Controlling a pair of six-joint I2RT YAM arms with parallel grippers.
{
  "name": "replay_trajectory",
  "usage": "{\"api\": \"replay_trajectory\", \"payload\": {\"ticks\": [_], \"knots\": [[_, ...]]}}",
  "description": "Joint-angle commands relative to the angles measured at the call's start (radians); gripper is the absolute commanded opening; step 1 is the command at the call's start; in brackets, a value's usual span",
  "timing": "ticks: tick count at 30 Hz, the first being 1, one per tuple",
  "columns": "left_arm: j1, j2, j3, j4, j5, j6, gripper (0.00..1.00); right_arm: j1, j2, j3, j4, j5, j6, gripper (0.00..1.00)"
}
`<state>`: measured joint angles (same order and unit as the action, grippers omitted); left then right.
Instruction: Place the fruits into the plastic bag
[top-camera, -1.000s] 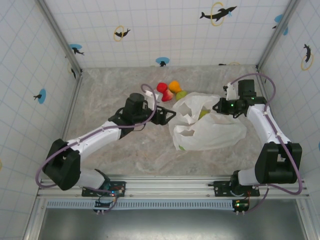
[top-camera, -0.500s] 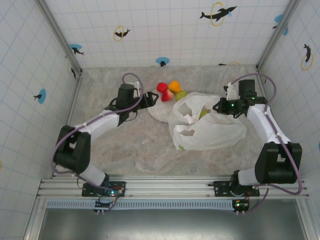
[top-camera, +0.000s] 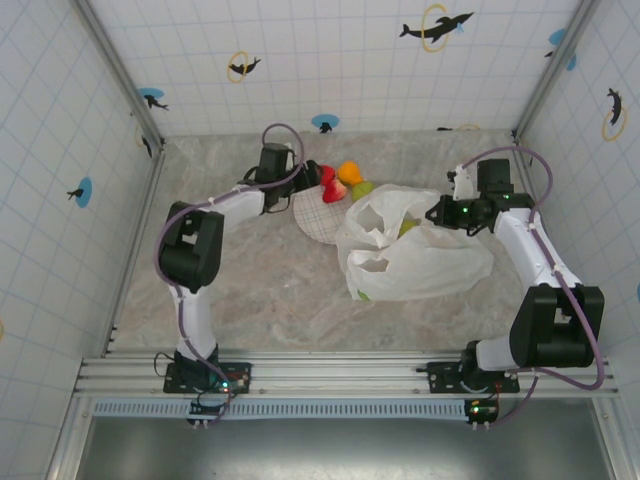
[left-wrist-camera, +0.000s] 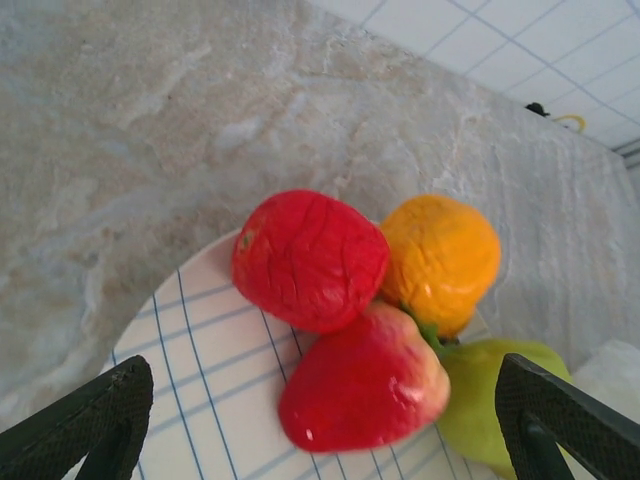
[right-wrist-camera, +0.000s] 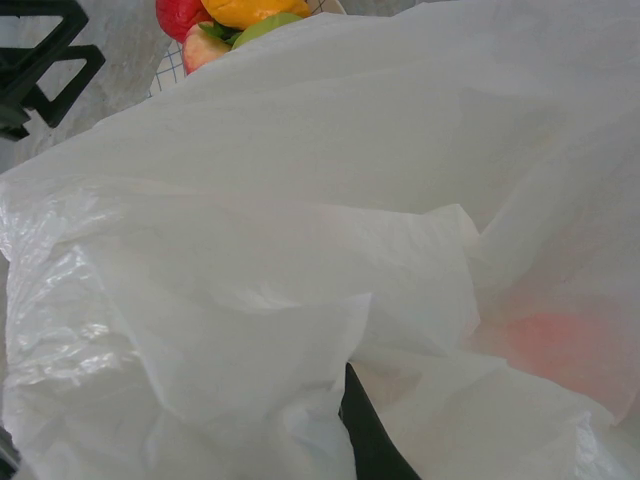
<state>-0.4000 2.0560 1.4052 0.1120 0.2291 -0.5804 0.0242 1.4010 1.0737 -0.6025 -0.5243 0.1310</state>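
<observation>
Presently four fruits (top-camera: 340, 183) crowd one gridded plate (left-wrist-camera: 200, 340) at the plastic bag's (top-camera: 420, 262) eleven o'clock: two red ones, one orange fruit (left-wrist-camera: 440, 255), one green pear (left-wrist-camera: 485, 400); the left gripper (left-wrist-camera: 322, 368) gapes wide at their nine o'clock; the right gripper (top-camera: 438, 213) pinches the bag's one-o'clock rim; one green fruit (top-camera: 407, 228) lies inside.

Marbled table (top-camera: 250, 290): gridded plate (top-camera: 312, 218), plastic bag (top-camera: 430, 265) resting on it, adjacent.

A white plate (top-camera: 312, 216) ruled with thin blue lines lies near the middle of the marbled table's (top-camera: 260, 290) far edge.
</observation>
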Motion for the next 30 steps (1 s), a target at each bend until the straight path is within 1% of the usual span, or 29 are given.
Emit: {"api": "replay_trajectory", "payload": {"ticks": [1,8,14,24,25,30], "knots": [[0.002,0.073,0.097,-0.042,-0.011,0.031,0.9,-0.007,-0.021,-0.015,0.009,-0.006,0.001,0.0],[0.003,0.186,0.232,-0.077,0.025,0.027,0.9,-0.004,-0.014,-0.02,0.018,-0.006,0.005,0.0],[0.001,0.251,0.31,-0.093,0.057,0.02,0.9,-0.003,-0.008,-0.012,0.016,-0.006,0.005,0.0],[-0.006,0.283,0.342,-0.094,0.08,0.005,0.87,-0.004,-0.008,-0.014,0.013,-0.003,0.002,0.0],[-0.006,0.321,0.345,-0.094,0.085,0.004,0.86,-0.004,-0.008,-0.014,0.012,-0.003,0.001,0.0],[-0.007,0.341,0.356,-0.094,0.095,-0.004,0.85,-0.003,-0.011,-0.017,0.013,-0.002,0.001,0.0]]}}
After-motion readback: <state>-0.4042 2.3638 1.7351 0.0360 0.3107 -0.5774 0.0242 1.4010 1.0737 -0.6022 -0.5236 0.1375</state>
